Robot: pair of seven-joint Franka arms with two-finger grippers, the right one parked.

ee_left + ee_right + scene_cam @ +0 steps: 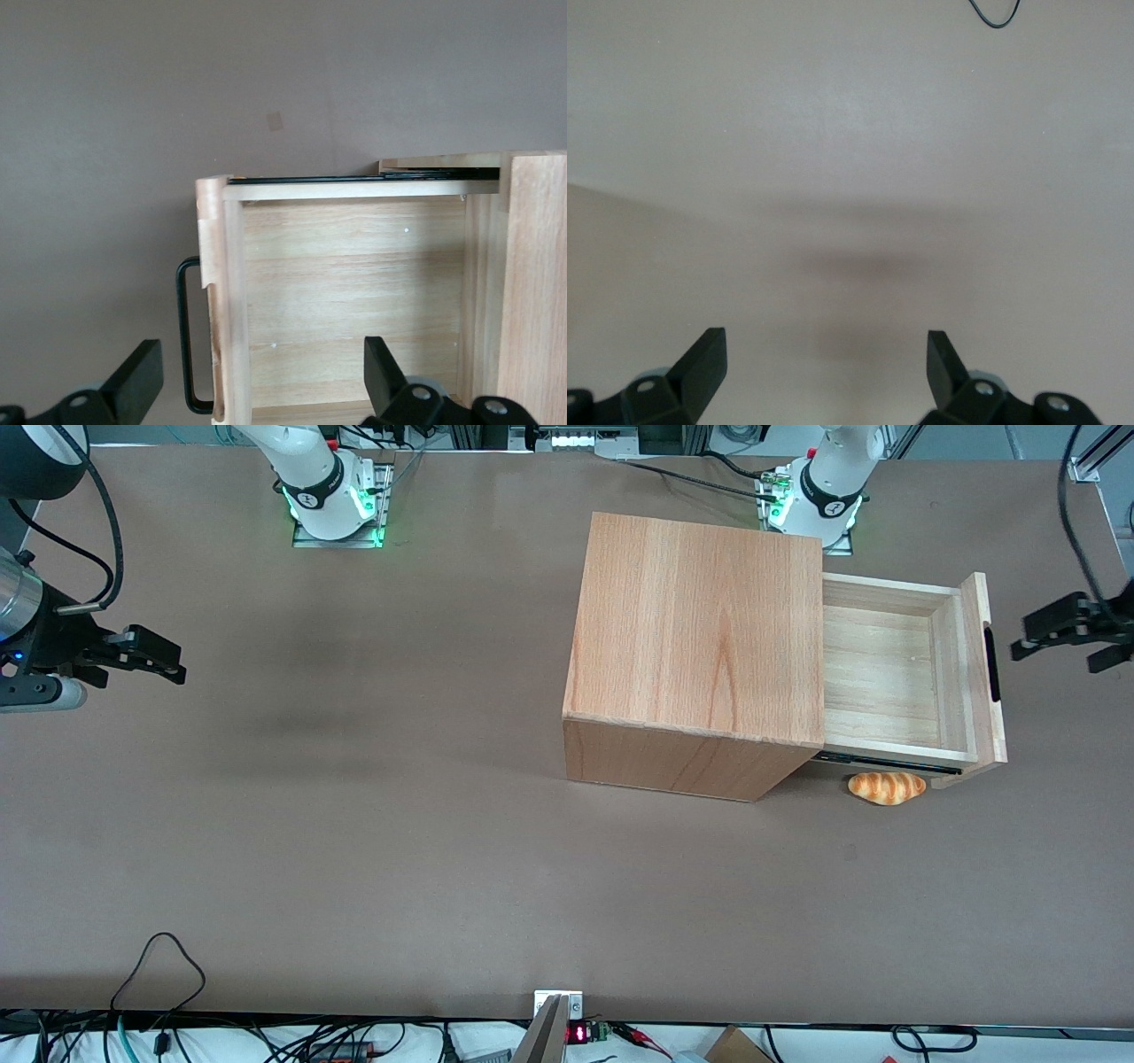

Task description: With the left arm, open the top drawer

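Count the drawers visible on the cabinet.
1: the top drawer, pulled out of the cabinet toward the working arm's end, nothing visible inside it. The open hand sits apart from its handle. Any lower drawers are hidden.

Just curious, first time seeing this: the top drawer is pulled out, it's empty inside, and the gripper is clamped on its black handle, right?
Not quite. The drawer is pulled out and empty, but the gripper is not on the handle. It hangs open in front of the drawer, apart from the handle. The front view shows the gap, and the left wrist view shows the fingers spread wide.
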